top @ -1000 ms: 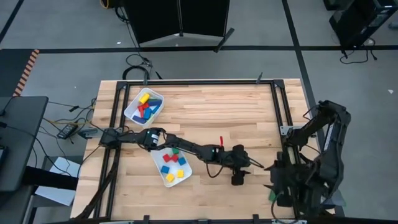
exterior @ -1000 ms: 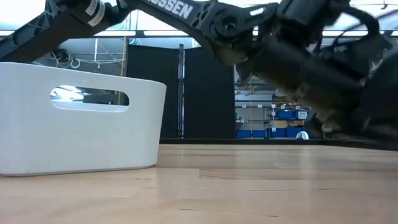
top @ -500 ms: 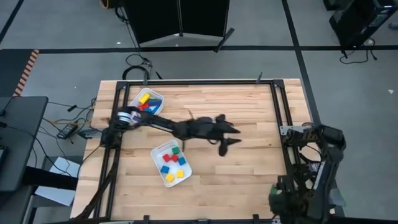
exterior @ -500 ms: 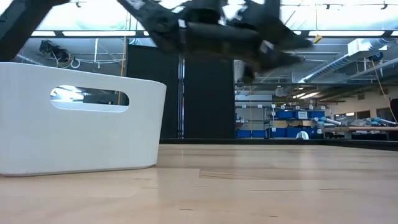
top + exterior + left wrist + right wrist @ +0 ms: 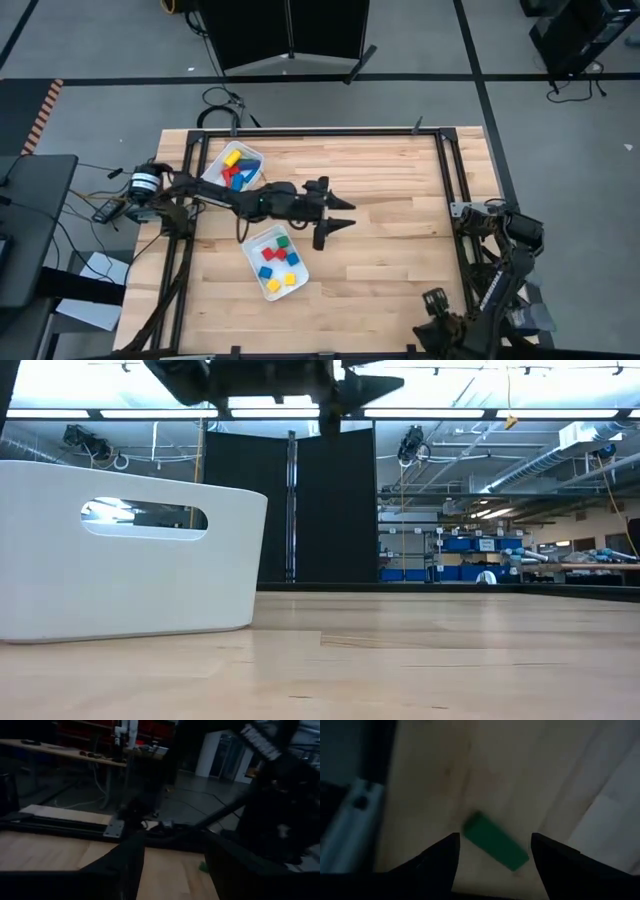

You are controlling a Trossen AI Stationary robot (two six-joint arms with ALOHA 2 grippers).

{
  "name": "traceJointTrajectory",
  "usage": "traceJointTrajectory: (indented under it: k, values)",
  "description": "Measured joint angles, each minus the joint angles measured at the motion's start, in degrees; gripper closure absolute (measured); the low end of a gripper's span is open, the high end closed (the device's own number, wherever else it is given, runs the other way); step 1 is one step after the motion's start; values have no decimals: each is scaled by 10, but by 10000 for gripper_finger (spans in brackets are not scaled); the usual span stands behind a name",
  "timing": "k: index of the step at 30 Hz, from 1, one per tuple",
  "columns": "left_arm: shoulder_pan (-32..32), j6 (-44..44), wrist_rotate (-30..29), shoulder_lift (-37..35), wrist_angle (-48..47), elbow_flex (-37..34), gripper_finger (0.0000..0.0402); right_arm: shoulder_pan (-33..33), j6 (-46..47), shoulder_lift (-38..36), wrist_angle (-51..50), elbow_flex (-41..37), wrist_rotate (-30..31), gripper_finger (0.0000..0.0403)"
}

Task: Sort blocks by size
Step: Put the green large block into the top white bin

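My left gripper [image 5: 338, 220] hangs open and empty above the table's middle, just right of the two white trays; its wrist view [image 5: 172, 865] shows nothing between the fingers. The far tray [image 5: 212, 180] holds longer red, yellow and blue blocks. The near tray [image 5: 252, 262] holds small green, red, blue and yellow cubes. My right gripper [image 5: 492, 857] is open near the table's near right corner. It stands over a green bar [image 5: 495, 842] that lies flat on the wood, and its fingers do not touch the bar.
A metal frame rail [image 5: 455, 200] runs along the table's right edge, beside the folded right arm [image 5: 500, 270]. The near tray's white wall with a handle slot [image 5: 130, 550] fills the left of the low view. Bare wood lies right of the trays.
My left gripper has swung from the table's near right part toward the far left and has risen, ending above the middle beside the trays. My right arm has folded down toward the near edge.
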Motion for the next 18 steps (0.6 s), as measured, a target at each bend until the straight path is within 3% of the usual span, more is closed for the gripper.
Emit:
traceJointTrajectory:
  k: [6, 16, 18]
  values:
    - [-30, 0, -1, -24, -2, -31, 195, -34, -119, 0, 14, -42, -45, 147]
    - [-62, 15, -35, -37, 5, -51, 195, -23, -181, -1, 50, -94, -86, 146]
    - [-63, 15, -35, -37, 5, -51, 195, -16, -184, -1, 53, -106, -69, 148]
